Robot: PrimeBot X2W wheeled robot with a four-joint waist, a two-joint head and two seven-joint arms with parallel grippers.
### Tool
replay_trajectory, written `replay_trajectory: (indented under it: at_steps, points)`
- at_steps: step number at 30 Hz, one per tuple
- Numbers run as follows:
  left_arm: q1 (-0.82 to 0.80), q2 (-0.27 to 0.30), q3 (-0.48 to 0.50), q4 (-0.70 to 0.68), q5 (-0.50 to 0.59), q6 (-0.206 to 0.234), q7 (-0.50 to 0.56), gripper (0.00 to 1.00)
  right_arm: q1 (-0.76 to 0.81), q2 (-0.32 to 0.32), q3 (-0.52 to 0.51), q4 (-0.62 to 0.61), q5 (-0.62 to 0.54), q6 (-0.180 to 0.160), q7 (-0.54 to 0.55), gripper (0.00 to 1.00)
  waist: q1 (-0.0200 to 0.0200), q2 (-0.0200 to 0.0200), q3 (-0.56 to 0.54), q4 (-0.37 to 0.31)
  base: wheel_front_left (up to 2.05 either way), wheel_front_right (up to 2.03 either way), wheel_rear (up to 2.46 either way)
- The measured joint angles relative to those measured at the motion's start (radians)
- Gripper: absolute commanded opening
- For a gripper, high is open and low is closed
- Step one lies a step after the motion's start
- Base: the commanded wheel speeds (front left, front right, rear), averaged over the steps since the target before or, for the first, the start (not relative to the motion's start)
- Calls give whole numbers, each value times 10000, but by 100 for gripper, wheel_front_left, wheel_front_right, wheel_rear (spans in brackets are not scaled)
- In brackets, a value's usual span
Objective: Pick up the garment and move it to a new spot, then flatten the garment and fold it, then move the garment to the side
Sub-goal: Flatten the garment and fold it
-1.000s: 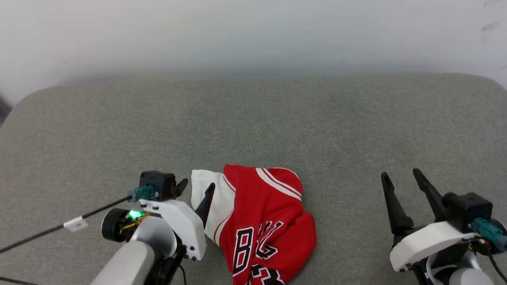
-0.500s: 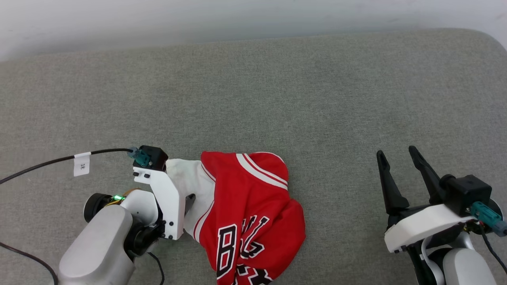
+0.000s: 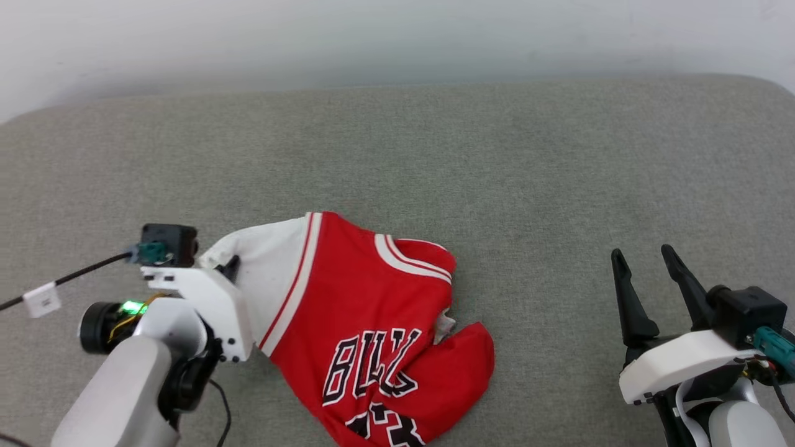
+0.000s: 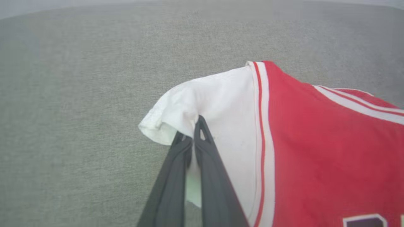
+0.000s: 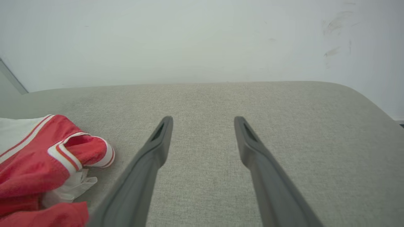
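On the near-left part of the grey cloth-covered table [image 3: 497, 174], the jersey [image 3: 366, 292] lies crumpled. The red side is up, the black lettering is toward the near edge, and a white sleeve sticks out at the left corner.

Left tool [image 4: 193, 136]: fingers pressed together, clamped on that white corner. Cloth bunches over the tips and a flap hangs between the fingers. The corner looks slightly raised; the rest lies on the table.

Right tool [image 3: 643, 264]: fingers wide apart, holding nothing. It sits over bare table, well apart from the jersey on its left.

Handling, as judged:
- Light, limp cloth with no stiffness. It will drape and trail from any single hold, and folds will collapse on themselves.
- Smooth sports fabric, likely to slip out of a thin pinch. A deep bite over a hem or the striped trim [image 3: 413, 261] seems safer than one loose layer.
- Not fragile.
- The table cover looks rough enough to catch and drag the cloth.
- A one-corner hold suits carrying. Flattening probably needs a second hold by the right tool at the far shoulder or hem.
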Motion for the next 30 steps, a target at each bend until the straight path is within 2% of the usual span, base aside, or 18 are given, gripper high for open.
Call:
replay_trajectory:
  at_steps: [5, 8, 10, 11, 12, 13, 14, 20, 30]
  points:
    - [1568, 454, 842, -437, -410, 844, -326, 0, 90, 0, -44, -171, -59, 0, 134, 100, 0, 0, -243, 288, 0, 0, 0]
    - [2432, 443, 1037, -380, -761, 951, -424, 0, 187, 0, -52, -247, -71, 0, 190, 100, 0, 0, -297, 354, 0, 0, 0]
    - [2748, 242, 1062, -253, -966, 934, -508, 0, 203, -2, -42, -286, -71, 0, 228, 100, 0, 0, -313, 364, 0, 0, 0]
    - [2842, 138, 1022, -182, -1041, 924, -510, 16, 204, -2, -44, -291, -71, 0, 242, 100, 0, 0, -332, 367, 0, 0, 0]
    - [2906, 29, 999, -121, -1070, 924, -591, 56, 212, -2, -33, -293, -73, 0, 247, 100, 0, 0, -360, 368, 0, 0, 0]
    - [2924, -67, 997, -63, -1080, 922, -706, 56, 235, -2, -31, -293, -73, 0, 263, 100, 0, 0, -397, 369, 0, 0, 0]
    - [2923, -134, 980, -33, -1089, 911, -826, 100, 270, -2, -27, -290, -75, 0, 309, 100, -1, 0, -439, 368, 0, 0, 0]
    - [2668, -230, 936, -125, -525, 798, -2169, 100, 493, -2, 10, -309, -142, 0, 472, 100, 0, 0, -846, 346, 0, 0, 0]
    - [2519, -554, 612, -1252, 449, 608, -4566, 100, 910, -2, 58, -405, -165, 0, 706, 100, -1, 0, -1624, 254, 0, 0, 0]
